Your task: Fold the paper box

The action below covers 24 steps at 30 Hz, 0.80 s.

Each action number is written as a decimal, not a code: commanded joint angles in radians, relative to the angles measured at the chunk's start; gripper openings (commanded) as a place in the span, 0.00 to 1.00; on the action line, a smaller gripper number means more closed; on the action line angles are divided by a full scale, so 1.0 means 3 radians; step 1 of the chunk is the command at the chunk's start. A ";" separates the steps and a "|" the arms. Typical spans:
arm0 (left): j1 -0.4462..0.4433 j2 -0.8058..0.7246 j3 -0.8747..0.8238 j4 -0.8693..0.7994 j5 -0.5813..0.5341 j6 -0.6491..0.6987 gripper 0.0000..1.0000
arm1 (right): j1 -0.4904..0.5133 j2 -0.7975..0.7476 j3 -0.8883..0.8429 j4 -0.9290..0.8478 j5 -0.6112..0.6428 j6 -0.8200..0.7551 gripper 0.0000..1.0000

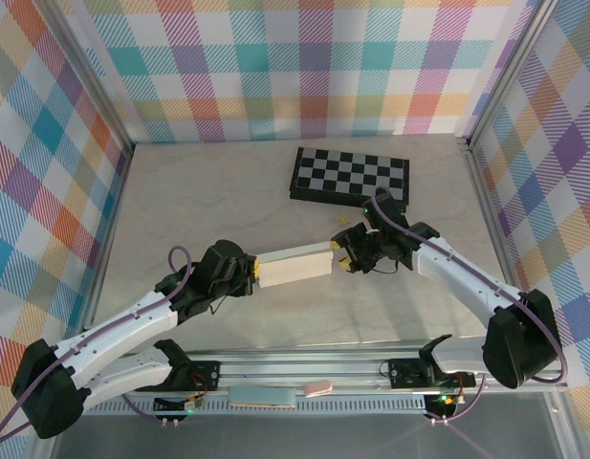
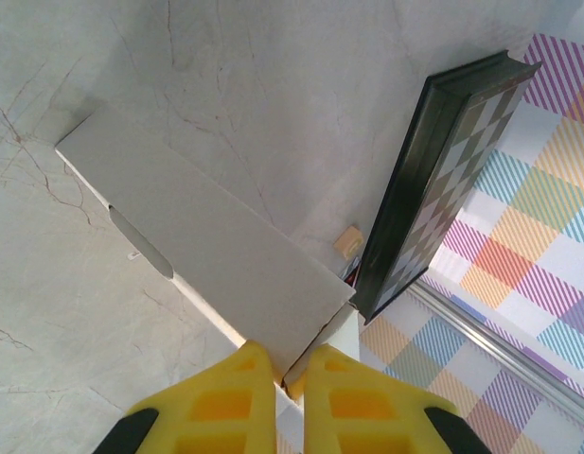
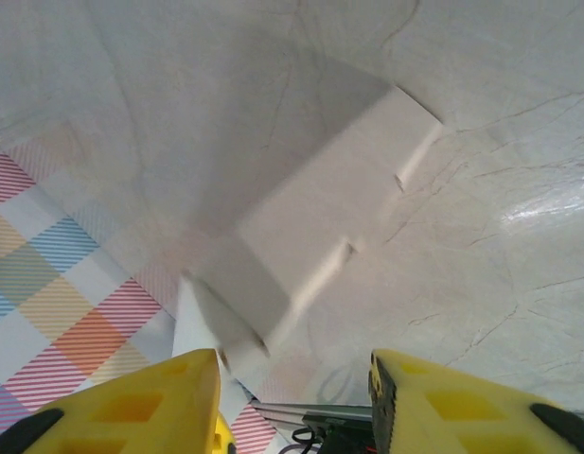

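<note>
One paper box [image 1: 295,263] runs lengthwise left-right, left hand [image 1: 257,273] pinching its end, right hand [image 1: 344,260] open

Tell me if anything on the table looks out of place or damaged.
One stray: a small tan scrap lies loose on the table beside the near edge of the chessboard, apart from the paper box. The box itself looks undamaged, one end pinched in the left gripper.

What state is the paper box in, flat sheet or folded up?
Folded up: the paper box shows a top face and side wall, a long box shape. Whether its ends are tucked, cannot tell.
</note>
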 commanded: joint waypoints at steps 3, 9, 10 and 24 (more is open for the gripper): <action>-0.0032 0.0016 -0.0103 -0.0322 0.0006 -0.0076 0.10 | 0.0003 -0.0157 0.0022 -0.0112 0.0103 -0.0028 0.46; -0.0036 0.0004 -0.0093 -0.0333 0.0001 -0.0056 0.10 | 0.0003 -0.0101 -0.0103 0.0239 0.0020 0.0129 0.46; -0.0036 0.0008 -0.0091 -0.0329 0.0001 -0.0052 0.10 | 0.0003 -0.0079 -0.0079 0.0251 0.0010 0.0120 0.46; -0.0033 -0.0007 -0.0065 -0.0347 -0.0010 -0.0028 0.10 | 0.0003 0.0119 -0.0203 0.0327 -0.0073 0.0240 0.31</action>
